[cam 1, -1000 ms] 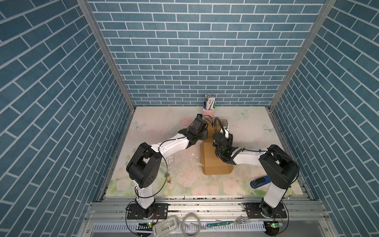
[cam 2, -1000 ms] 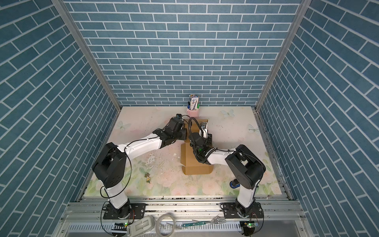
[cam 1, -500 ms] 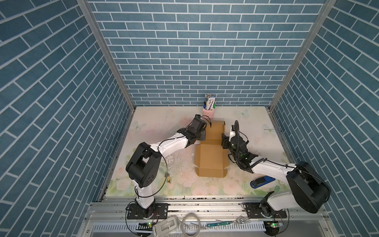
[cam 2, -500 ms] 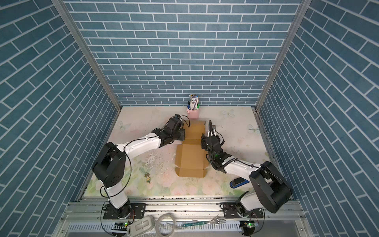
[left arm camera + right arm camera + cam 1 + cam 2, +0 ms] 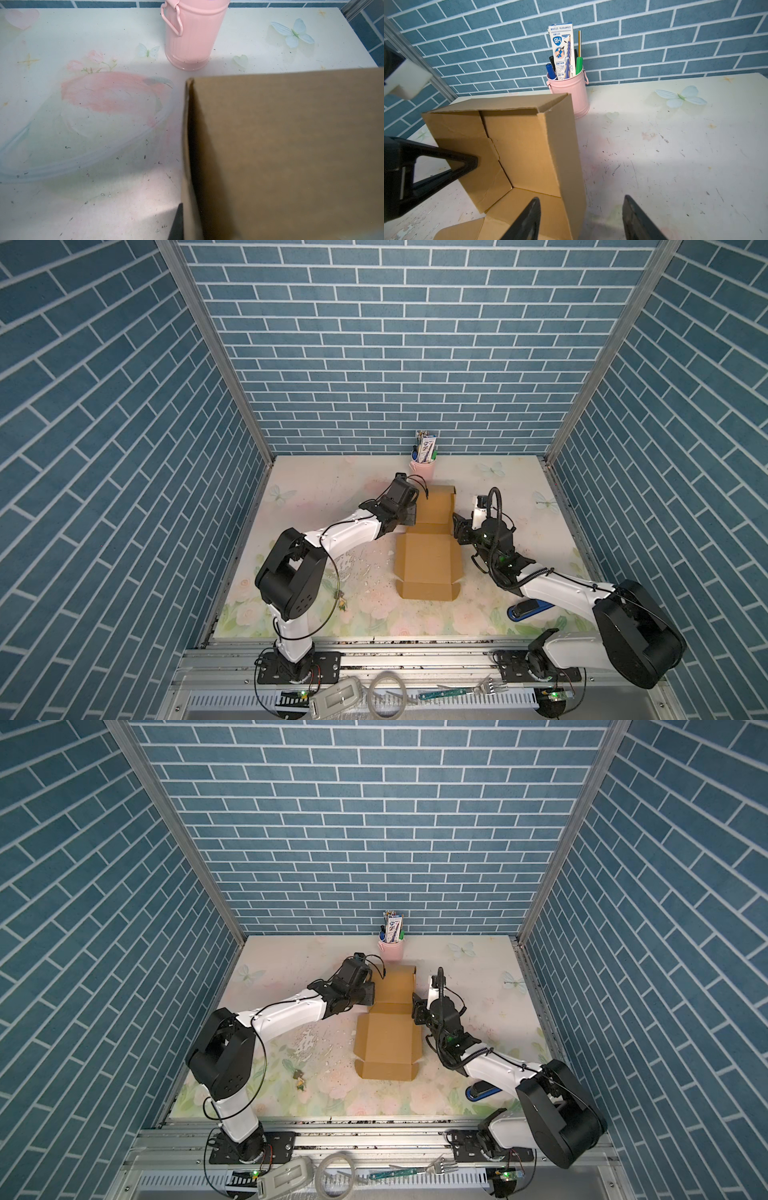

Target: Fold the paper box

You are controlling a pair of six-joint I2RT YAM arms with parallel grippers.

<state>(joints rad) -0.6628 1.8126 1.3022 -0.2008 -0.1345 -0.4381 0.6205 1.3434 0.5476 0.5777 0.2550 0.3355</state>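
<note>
One wall of the paper box is clamped in the left gripper, presumably steadying it while another is straddled by the parted right gripper.

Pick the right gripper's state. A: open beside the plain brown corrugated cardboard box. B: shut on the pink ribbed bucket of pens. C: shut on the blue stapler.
A: the right gripper has its two black fingers apart, clamping nothing, at the side wall of the brown corrugated cardboard box; the pink ribbed bucket stands untouched behind it.
</note>
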